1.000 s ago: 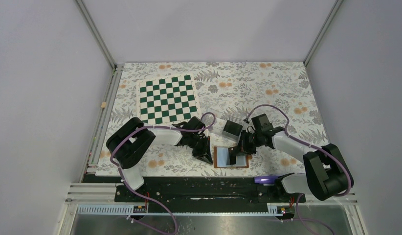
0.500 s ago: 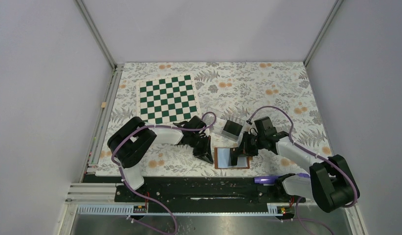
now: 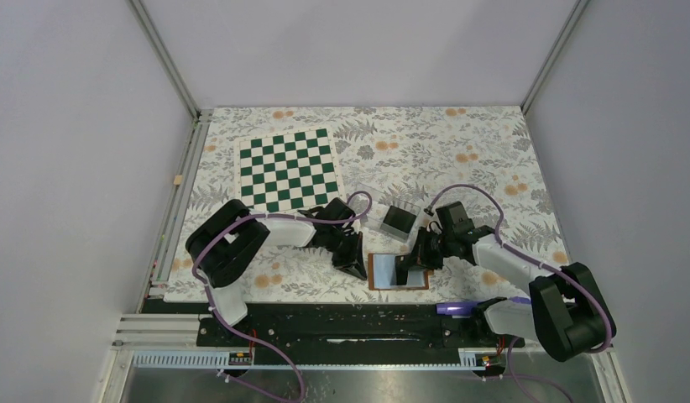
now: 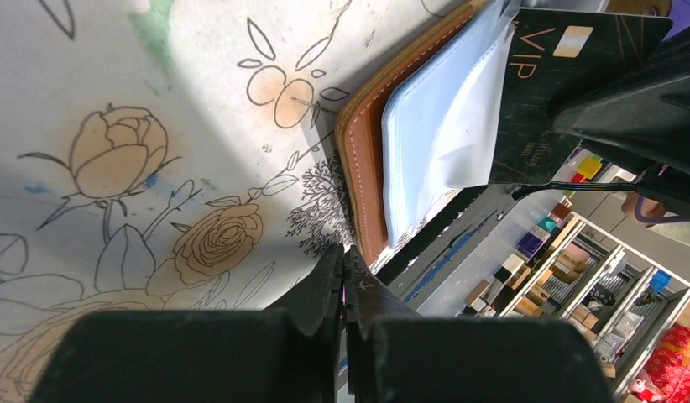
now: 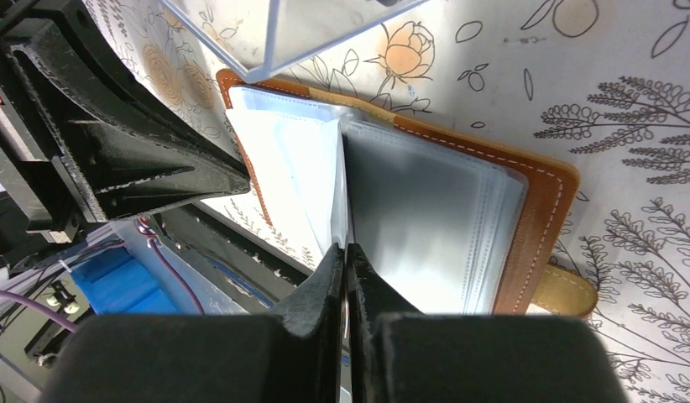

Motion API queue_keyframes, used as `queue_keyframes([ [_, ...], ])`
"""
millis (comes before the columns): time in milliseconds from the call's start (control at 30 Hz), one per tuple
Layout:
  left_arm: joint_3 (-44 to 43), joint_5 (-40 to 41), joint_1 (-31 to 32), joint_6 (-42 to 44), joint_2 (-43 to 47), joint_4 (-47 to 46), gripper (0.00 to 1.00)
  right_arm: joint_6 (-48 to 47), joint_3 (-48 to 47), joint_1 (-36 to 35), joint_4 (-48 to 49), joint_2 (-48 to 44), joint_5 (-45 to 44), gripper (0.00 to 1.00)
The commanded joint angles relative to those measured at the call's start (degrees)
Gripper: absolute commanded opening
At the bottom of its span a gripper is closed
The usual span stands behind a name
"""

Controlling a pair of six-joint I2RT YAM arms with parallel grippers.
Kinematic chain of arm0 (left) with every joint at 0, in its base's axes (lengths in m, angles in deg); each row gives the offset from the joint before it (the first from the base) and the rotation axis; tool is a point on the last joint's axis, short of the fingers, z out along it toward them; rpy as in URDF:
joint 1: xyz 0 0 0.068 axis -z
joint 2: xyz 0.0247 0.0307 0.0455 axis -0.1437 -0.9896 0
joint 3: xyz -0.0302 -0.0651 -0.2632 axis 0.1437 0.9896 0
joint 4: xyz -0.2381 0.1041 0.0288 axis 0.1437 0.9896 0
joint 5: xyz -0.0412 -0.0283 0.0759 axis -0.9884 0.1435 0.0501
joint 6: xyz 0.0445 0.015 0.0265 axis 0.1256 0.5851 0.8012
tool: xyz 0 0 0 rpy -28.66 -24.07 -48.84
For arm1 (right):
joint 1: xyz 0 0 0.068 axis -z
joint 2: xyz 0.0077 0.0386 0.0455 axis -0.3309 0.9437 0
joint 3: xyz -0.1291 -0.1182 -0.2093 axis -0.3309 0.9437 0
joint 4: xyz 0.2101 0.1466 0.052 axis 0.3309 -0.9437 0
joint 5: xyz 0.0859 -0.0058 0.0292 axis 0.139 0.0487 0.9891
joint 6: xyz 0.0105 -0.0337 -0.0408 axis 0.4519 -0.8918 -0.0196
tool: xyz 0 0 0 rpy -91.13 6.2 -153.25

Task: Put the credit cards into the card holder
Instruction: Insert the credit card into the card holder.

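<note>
The card holder (image 3: 374, 272) lies open at the near table edge, brown leather (image 5: 545, 210) with pale blue-grey sleeves (image 4: 426, 126). My right gripper (image 3: 407, 264) is shut on a black credit card (image 4: 553, 92) with gold "VIP" lettering and a gold chip. It holds the card on edge over the sleeves, its lower edge between two of them. In the right wrist view the gripper (image 5: 346, 248) shows the card only edge-on. My left gripper (image 3: 353, 267) is shut and empty, its tips (image 4: 345, 252) on the cloth at the holder's left edge.
A clear plastic box (image 3: 392, 220) with a black flat thing inside stands just behind the holder, and also shows in the right wrist view (image 5: 274, 25). A green chessboard (image 3: 287, 170) lies at the back left. The black base rail (image 3: 367, 323) runs along the near edge.
My right gripper has hardly moved and still holds the card over the holder's sleeves. The left gripper has hardly moved.
</note>
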State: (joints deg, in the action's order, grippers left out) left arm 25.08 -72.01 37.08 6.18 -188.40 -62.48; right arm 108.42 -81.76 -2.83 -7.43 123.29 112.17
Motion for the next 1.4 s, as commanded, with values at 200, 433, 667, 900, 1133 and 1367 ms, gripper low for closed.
queue_keyframes([
  [200,-0.8,10.0,0.0,3.3,-3.6,2.0,0.00,-1.2,-2.5,-0.6,0.2,6.0,7.4,0.00],
  [433,-2.3,10.9,0.0,4.1,-4.3,3.6,0.00,-3.0,-4.2,-0.6,-0.2,10.7,11.0,0.02],
  [667,-3.5,10.8,0.0,4.4,-5.3,4.2,0.00,-4.9,-5.7,-0.6,-5.1,10.5,4.8,0.20],
  [900,-4.2,11.3,0.0,4.8,-5.5,5.0,0.00,-7.9,-8.8,-0.7,-12.4,6.4,-3.3,0.45],
  [1133,-5.6,11.0,0.0,5.1,-6.4,5.6,0.00,-8.4,-8.5,-0.8,-10.2,8.3,-3.1,0.52],
  [1367,-6.5,10.8,0.0,5.7,-7.8,6.2,0.00,-8.4,-9.3,-1.4,-7.4,11.7,-1.7,0.49],
])
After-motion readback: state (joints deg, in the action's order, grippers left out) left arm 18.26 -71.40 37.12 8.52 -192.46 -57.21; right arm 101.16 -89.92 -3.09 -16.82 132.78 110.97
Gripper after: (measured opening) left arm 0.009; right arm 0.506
